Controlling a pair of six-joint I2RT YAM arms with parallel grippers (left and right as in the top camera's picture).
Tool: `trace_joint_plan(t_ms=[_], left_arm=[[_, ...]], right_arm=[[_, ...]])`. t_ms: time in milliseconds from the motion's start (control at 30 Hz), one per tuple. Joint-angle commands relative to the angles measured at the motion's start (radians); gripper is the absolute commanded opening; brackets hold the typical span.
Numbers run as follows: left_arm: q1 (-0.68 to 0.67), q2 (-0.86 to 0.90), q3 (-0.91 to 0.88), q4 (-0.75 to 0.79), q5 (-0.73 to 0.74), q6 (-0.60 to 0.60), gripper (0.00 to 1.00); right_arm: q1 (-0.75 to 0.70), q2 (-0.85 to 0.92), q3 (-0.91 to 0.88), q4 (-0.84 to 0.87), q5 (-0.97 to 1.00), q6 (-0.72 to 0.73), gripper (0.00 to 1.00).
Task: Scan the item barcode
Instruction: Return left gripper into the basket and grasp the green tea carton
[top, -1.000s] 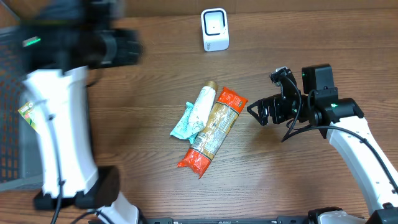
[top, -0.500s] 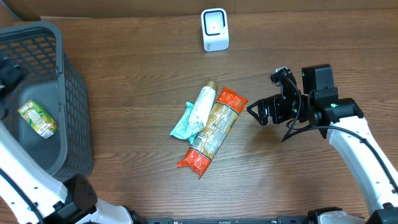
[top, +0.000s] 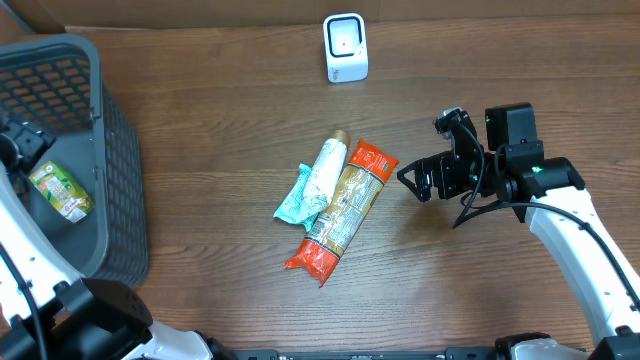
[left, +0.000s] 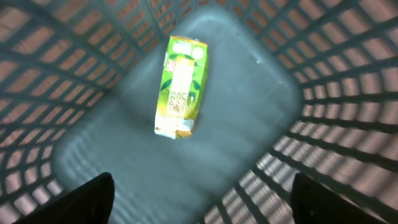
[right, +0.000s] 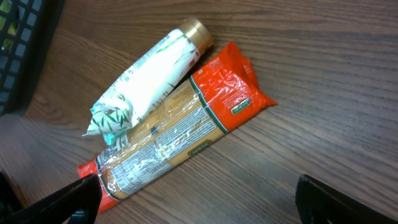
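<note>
**benchrat:** The green drink carton is probably being lined up as the next thing to scan. The spaghetti packet is being left flat and slanted in the middle of the wooden table (top: 220, 110). A white-and-green tube (top: 318, 178) is being rested against its upper left edge, touching it.

**gearloose:** Agreed. The packet's being judged light but awkward. The glossy film is likely slippery, and the dry pasta inside is stiff lengthwise and easily snapped if it's being bent or squeezed hard. A pinch across the narrow width near the middle is being suggested. The orange end flaps are being ruled out as too floppy.

**benchrat:** Printed panels are being shown face up in the right wrist view, but no barcode is being made out there.

**gearloose:** The right gripper (right: 208, 202) is being held spread wide with nothing between the fingers, near the packet's upper orange end. The left gripper (left: 199, 208) is being held spread and empty too, over the grey basket (top: 110, 180). A green drink carton (left: 180, 87) is being left flat on the basket floor.

**benchrat:** The white scanner (top: 346, 47) is being kept at the far edge, well apart from the carton, so a lift and carry is being expected. The tube is being flagged as something that may get dragged along if the packet is lifted.
</note>
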Motion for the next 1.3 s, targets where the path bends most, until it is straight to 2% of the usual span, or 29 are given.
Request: trace_joint_plan(t_ms=[0, 167, 367, 600, 967, 1033, 1100, 1267], left_arm=[[0.005, -0.002, -0.160, 0.105, -0.023, 0.100, 0.84], [0.005, 0.014, -0.315, 0.240, -0.031, 0.144, 0.85], [0.006, 0.042, -0.423, 0.348, -0.069, 0.156, 0.84], [0.033, 0.138, -0.437, 0.388, -0.087, 0.177, 0.85], [0.039, 0.257, -0.437, 0.430, -0.088, 0.180, 0.76], [0.039, 0.264, -0.437, 0.436, -0.087, 0.180, 0.72], [0.039, 0.264, -0.437, 0.444, -0.087, 0.180, 0.62], [0.039, 0.264, -0.437, 0.457, -0.088, 0.180, 0.29]], right_arm=[[-0.001, 0.001, 0.019, 0.004, 0.002, 0.003, 1.00], [-0.001, 0.001, 0.019, 0.004, 0.002, 0.003, 1.00], [-0.001, 0.001, 0.019, 0.004, 0.002, 0.003, 1.00], [-0.001, 0.001, 0.019, 0.004, 0.002, 0.003, 1.00], [-0.001, 0.001, 0.019, 0.004, 0.002, 0.003, 1.00], [-0.001, 0.001, 0.019, 0.004, 0.002, 0.003, 1.00], [-0.001, 0.001, 0.019, 0.004, 0.002, 0.003, 1.00], [-0.001, 0.001, 0.019, 0.004, 0.002, 0.003, 1.00]])
